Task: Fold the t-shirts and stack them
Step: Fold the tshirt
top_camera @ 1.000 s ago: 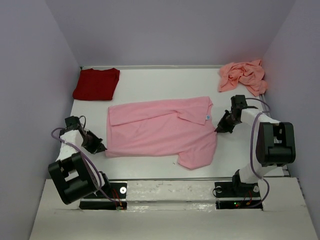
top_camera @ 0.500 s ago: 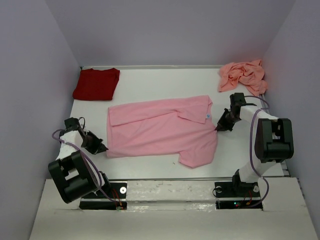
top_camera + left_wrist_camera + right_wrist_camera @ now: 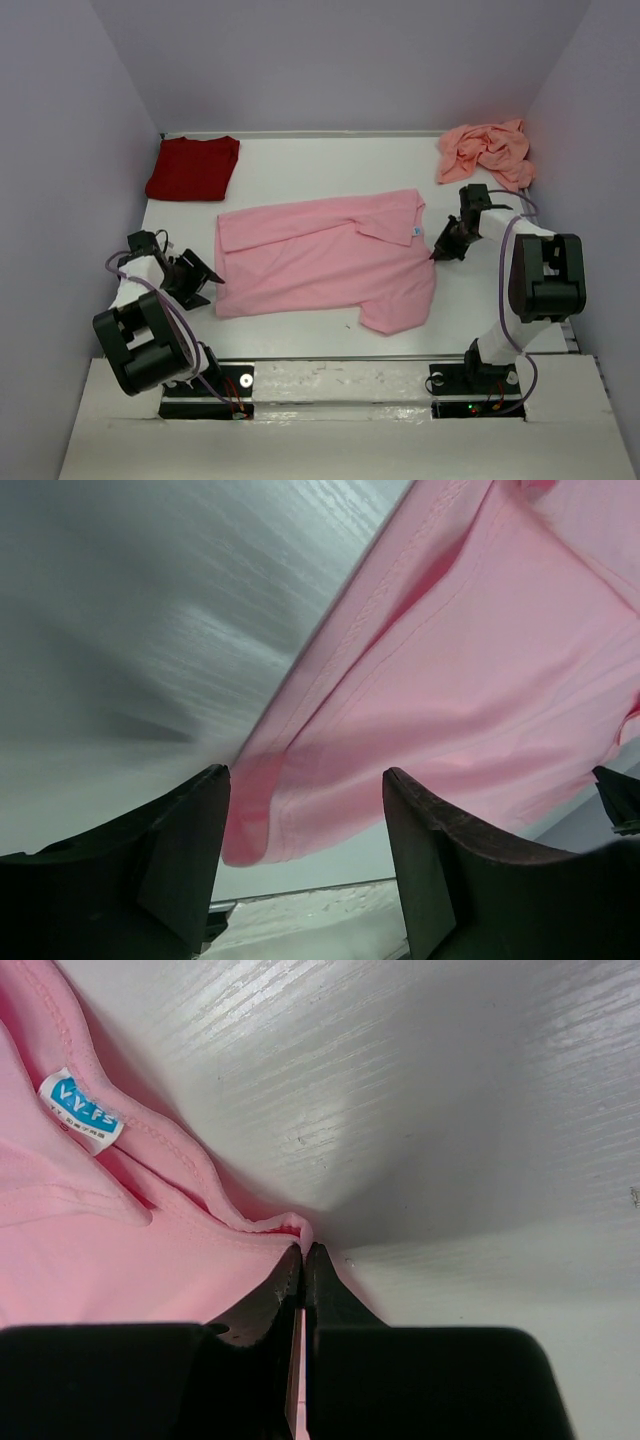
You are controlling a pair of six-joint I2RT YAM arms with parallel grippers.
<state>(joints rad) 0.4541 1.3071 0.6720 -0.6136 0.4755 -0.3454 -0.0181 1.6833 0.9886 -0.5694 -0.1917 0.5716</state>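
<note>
The light pink t-shirt [image 3: 320,260] lies spread across the middle of the table, its white neck label [image 3: 416,234] at the right. My left gripper [image 3: 208,288] stands open at the shirt's near-left corner. In the left wrist view that hem corner [image 3: 250,820] lies loose between the wide fingers of the left gripper [image 3: 305,780]. My right gripper [image 3: 436,254] is shut on the shirt's right edge beside the label [image 3: 80,1110], and the cloth puckers at the tips of the right gripper [image 3: 303,1250]. The dark red t-shirt [image 3: 192,168] lies folded at the back left. The salmon-pink t-shirt [image 3: 485,150] is crumpled at the back right.
Grey walls close the white table [image 3: 330,165] on the left, back and right. The arms' bases and mounting plates [image 3: 340,380] sit along the near edge. Bare table surface shows between the red and salmon shirts at the back.
My left gripper has opened and let go of the pink shirt's near-left corner. The right gripper stays shut on the shirt's edge, having shifted slightly toward the back.
</note>
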